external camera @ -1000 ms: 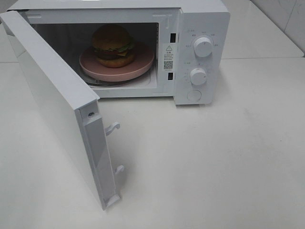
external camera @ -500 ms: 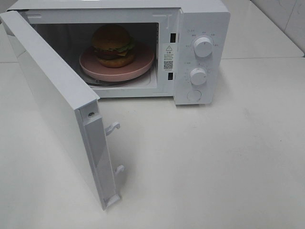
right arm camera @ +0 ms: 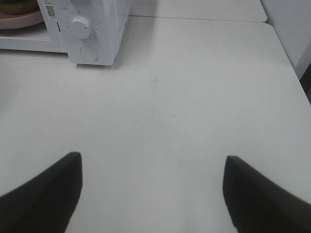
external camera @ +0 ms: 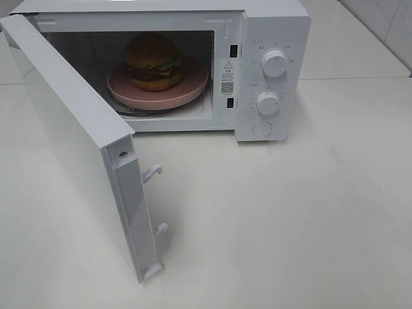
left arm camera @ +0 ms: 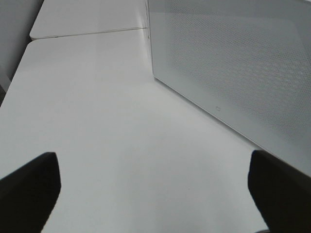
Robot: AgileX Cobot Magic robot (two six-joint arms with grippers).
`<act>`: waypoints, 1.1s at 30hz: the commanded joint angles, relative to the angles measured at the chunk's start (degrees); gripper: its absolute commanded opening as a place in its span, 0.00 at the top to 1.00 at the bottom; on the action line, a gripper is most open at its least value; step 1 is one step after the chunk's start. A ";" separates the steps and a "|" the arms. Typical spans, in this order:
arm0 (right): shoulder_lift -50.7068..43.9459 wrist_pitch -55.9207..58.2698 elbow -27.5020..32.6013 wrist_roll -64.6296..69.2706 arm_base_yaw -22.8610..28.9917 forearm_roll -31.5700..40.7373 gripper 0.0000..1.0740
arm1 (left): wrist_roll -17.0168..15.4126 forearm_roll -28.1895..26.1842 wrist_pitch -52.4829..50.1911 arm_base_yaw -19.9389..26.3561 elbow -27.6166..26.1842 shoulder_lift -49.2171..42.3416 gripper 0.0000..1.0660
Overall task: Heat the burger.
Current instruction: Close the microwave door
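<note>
The burger (external camera: pixel 152 62) sits on a round pink plate (external camera: pixel 193 84) inside the white microwave (external camera: pixel 270 26), whose door (external camera: pixel 71 129) swings wide open toward the front left. Neither arm shows in the high view. My left gripper (left arm camera: pixel 153 189) is open over bare table, with the door's perforated outer face (left arm camera: pixel 233 68) close ahead of it. My right gripper (right arm camera: pixel 151 189) is open as well, empty, over the table in front of the microwave's control panel; its view catches the lower knob (right arm camera: pixel 80 26), the plate's edge (right arm camera: pixel 19 20) and a sliver of the burger (right arm camera: pixel 17 6).
Two knobs (external camera: pixel 275 64) (external camera: pixel 268 103) and a round button (external camera: pixel 262 129) sit on the control panel. Latch hooks (external camera: pixel 153 172) stick out from the door's edge. The white table (external camera: pixel 290 212) stretches in front, and a seam (external camera: pixel 354 78) runs to the right.
</note>
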 commanded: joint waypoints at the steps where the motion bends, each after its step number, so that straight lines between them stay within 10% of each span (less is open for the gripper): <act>1: -1.49 -0.57 0.11 -0.40 -0.46 0.17 0.29 | -0.11 0.17 -0.52 -0.23 0.23 -1.03 0.08; 18: -1.49 -0.57 0.11 -0.40 -0.46 0.17 0.29 | -5.04 -0.34 -13.58 -0.23 -1.72 3.61 0.20; 33: -1.49 -0.57 0.11 -0.40 -0.46 0.17 0.29 | -4.64 3.44 -26.59 -0.23 -1.55 18.68 1.00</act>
